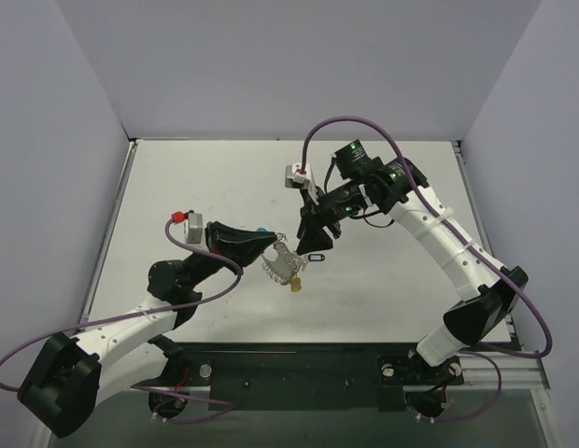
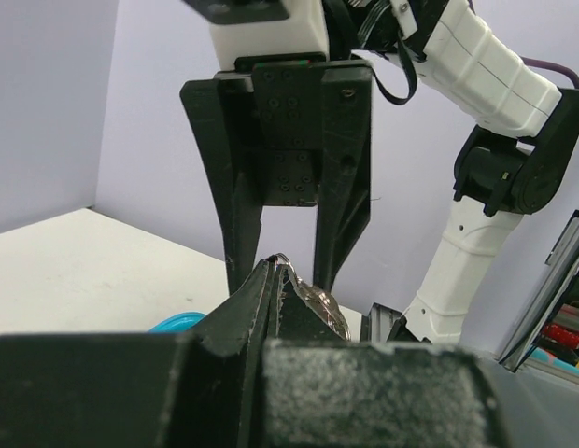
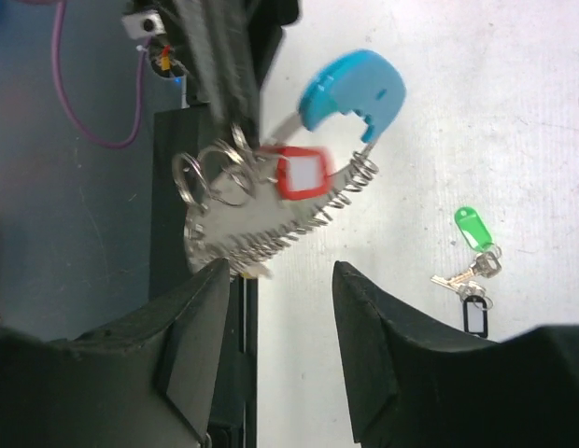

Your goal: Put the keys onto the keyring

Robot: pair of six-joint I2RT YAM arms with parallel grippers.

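Left wrist view puts the left gripper (image 2: 269, 289) nearest, pinched tight on the keyring (image 2: 315, 304) at its metal loop, with the blue tag (image 2: 177, 322) peeking out to one side. Just beyond, the right gripper (image 1: 310, 241) hangs fingers-down with jaws spread and the keyring between them, and it blocks most of what lies behind. Seen from the right wrist, the red key (image 3: 303, 175) sits against the coiled chain below the blue tag. The green key (image 3: 469, 227) and black key (image 3: 473, 315) lie together on the white table (image 3: 514, 112), apart from the ring. Purple cables (image 1: 348, 119) loop over the arms. Pale grey walls (image 1: 299, 65) enclose the table.
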